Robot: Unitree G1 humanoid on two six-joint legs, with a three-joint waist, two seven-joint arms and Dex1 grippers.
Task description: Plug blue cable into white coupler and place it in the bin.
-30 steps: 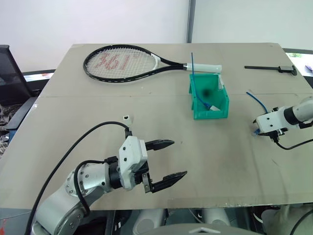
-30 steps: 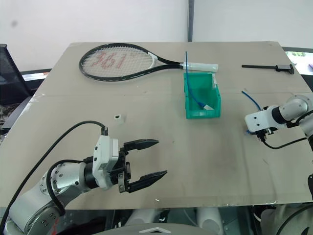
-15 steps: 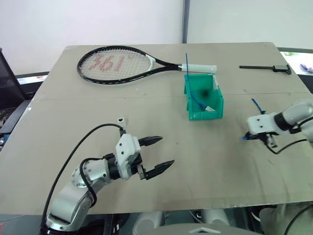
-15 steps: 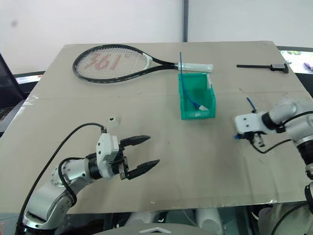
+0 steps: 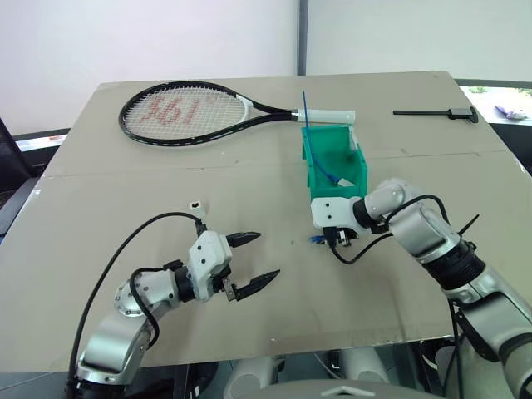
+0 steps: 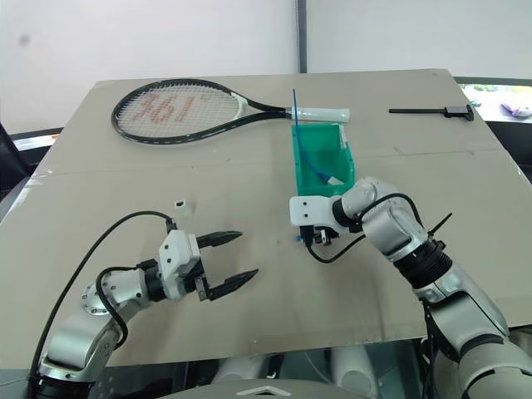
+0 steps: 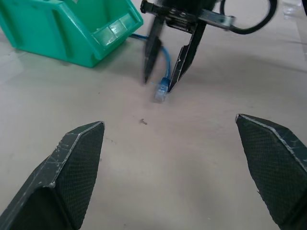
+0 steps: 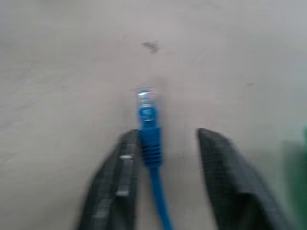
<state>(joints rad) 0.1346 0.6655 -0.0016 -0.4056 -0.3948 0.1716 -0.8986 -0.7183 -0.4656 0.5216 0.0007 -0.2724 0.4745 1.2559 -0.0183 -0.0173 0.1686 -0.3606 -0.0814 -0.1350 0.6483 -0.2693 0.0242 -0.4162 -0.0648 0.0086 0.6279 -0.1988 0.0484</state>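
Right tool (image 7: 163,82) stands partly open astride the thin bright blue cable (image 8: 149,139), one finger touching its plug boot. Left tool (image 5: 252,260) gapes wide, empty, above the surface (image 5: 125,199).

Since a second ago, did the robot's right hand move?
Yes. The right hand went from far right of the bin to just in front of it.

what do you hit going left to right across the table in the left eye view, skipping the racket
white coupler → left gripper → blue cable's plug end → right gripper → black tool at the far right edge
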